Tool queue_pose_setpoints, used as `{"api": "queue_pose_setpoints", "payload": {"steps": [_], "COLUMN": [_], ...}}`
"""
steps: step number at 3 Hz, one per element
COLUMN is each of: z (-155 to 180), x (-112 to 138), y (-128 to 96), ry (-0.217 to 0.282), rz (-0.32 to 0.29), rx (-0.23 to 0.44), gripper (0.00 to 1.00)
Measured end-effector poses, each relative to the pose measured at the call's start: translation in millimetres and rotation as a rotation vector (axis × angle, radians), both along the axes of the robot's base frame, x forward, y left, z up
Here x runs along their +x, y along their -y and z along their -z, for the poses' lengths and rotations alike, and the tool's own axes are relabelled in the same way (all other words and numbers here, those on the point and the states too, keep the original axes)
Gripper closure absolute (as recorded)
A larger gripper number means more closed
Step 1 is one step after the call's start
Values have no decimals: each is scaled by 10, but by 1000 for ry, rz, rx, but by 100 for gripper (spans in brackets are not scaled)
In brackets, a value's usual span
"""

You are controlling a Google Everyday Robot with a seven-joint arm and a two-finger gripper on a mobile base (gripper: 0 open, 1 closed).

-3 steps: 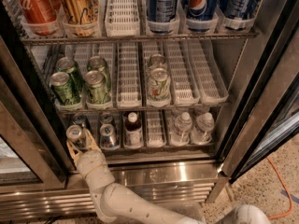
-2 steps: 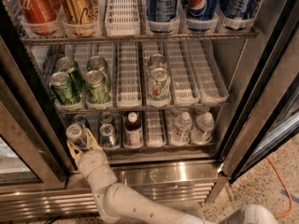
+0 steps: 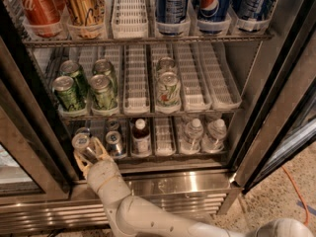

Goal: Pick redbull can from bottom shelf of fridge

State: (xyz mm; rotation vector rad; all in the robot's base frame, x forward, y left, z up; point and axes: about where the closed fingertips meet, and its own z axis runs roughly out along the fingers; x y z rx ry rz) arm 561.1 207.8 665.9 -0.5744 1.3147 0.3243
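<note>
The fridge [image 3: 276, 83] stands open with its wire shelves in view. On the bottom shelf [image 3: 163, 154], at the far left, the slim silver-topped redbull can [image 3: 81, 142] sits between the fingers [image 3: 102, 146] of my gripper [image 3: 89, 151]. The gripper reaches in from below, over the fridge's sill, and is closed around the can's body. The can is tilted slightly toward me at the front of its lane. A second small silver can [image 3: 115, 142] stands in the lane just to the right.
A dark white-capped bottle [image 3: 141, 137] and two clear water bottles [image 3: 203, 134] share the bottom shelf. Green cans [image 3: 84, 88] stand at the left of the middle shelf, and cola and Pepsi cans on the top one. The left door frame [image 3: 29, 112] stands close beside the gripper.
The gripper and the can have shifted slightly up and toward me. The arm behind it has moved a little. The can behind the held one has slid forward; nothing else in the fridge has moved.
</note>
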Motion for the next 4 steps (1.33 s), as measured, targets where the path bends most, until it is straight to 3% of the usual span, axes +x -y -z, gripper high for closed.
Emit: {"api": "queue_pose_setpoints", "payload": {"steps": [2,4], "z": [-95,-168], "x": [-334,-424], "y": [208,237], "ry": [-60,-77], "rz": [-23,-97], "rx": [-34,12], "gripper": [100,100]}}
